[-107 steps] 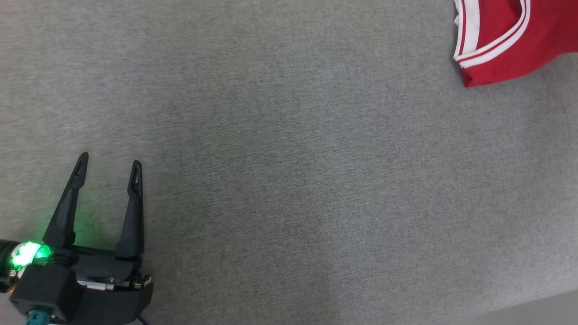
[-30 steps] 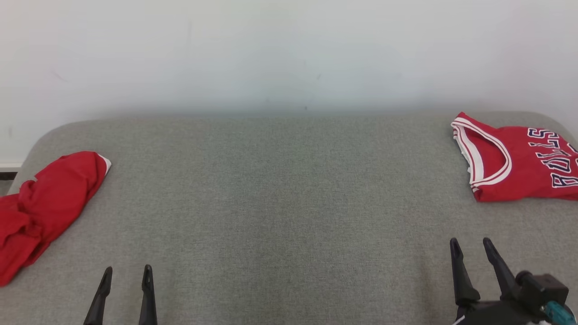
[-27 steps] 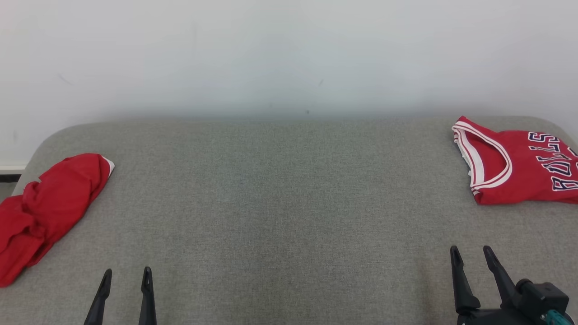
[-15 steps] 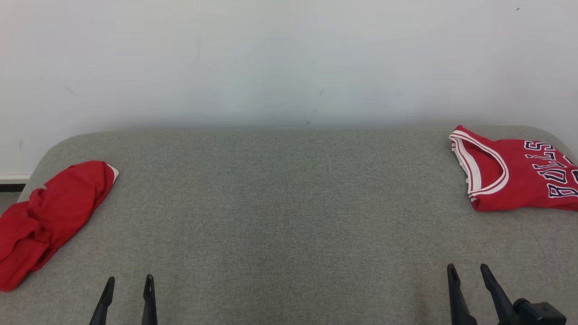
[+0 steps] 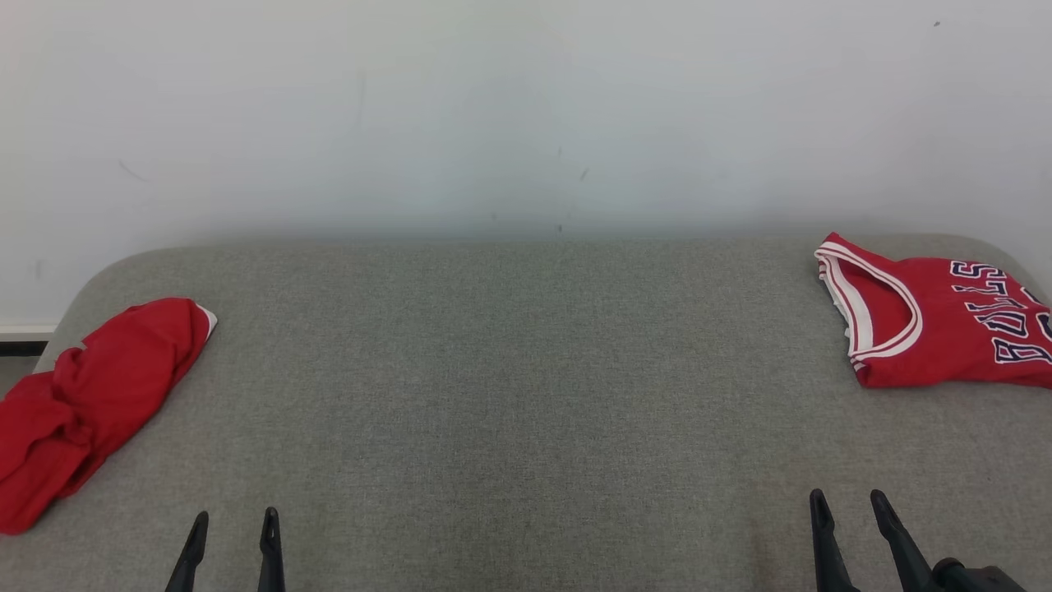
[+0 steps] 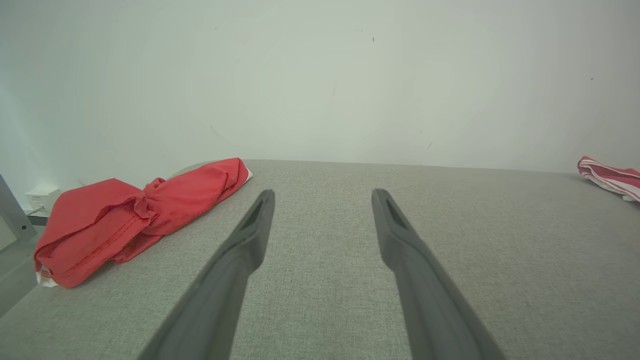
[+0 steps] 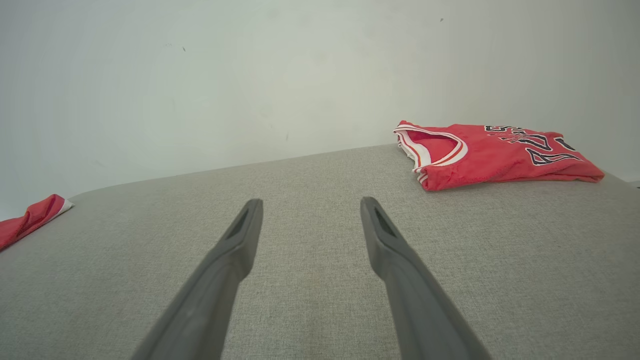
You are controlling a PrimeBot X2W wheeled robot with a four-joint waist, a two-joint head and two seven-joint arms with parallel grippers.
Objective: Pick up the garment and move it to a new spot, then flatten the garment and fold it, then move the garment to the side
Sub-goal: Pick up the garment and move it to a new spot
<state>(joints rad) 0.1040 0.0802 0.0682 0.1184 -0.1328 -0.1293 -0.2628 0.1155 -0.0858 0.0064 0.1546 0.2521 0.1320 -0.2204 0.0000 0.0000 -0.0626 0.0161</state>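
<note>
Bright, soft, even light, with no glare or hard shadows. The wall (image 5: 526, 115) dims faintly just above the far worktop (image 5: 526, 370) edge. Wrist views bow at their edges.

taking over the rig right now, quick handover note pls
Left gripper: open, empty, at the near edge of the grey table.
Right gripper: open, empty.
Crumpled red garment: bunched at the table's left edge, clear of both grippers.
Folded jersey: lying flat at the far right.
Done: one jersey looks folded and set aside.
Left: likely pick up the crumpled garment, bring it to the middle, flatten, fold, move aside.
</note>
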